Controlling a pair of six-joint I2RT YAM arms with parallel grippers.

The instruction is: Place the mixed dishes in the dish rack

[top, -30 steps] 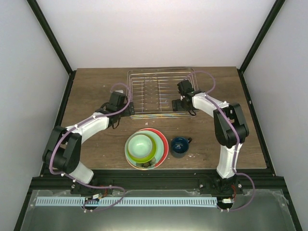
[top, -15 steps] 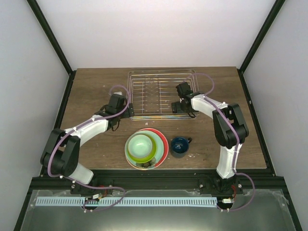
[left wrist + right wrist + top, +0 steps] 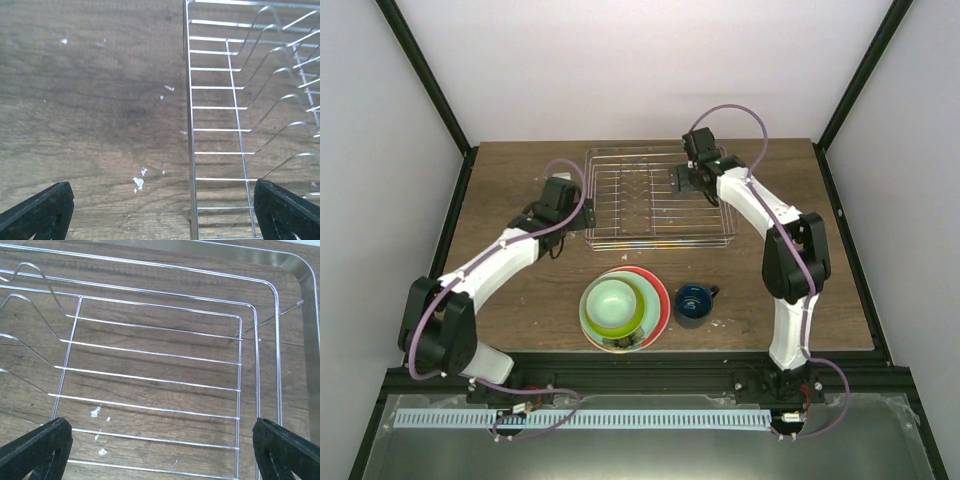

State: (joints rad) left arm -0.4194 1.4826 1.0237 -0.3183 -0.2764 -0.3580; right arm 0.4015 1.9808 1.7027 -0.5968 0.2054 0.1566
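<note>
While the left end effector (image 3: 160,212) and right end effector (image 3: 160,450) are being lifted away from the dish rack (image 3: 660,215), wide open and empty, the dishes (image 3: 615,305) are being left unloaded.

A dark brown wood-grain counter (image 3: 505,185) fills the middle of the booth. Plain pale walls close it in, a back wall (image 3: 640,70) and one on each side, evenly lit with no hard shadows. Black posts (image 3: 425,75) slant up from the far corners. A black rail (image 3: 650,375) runs along the near edge, with a white slotted strip (image 3: 640,418) below it. Small white flecks (image 3: 138,183) dot the wood.
</note>
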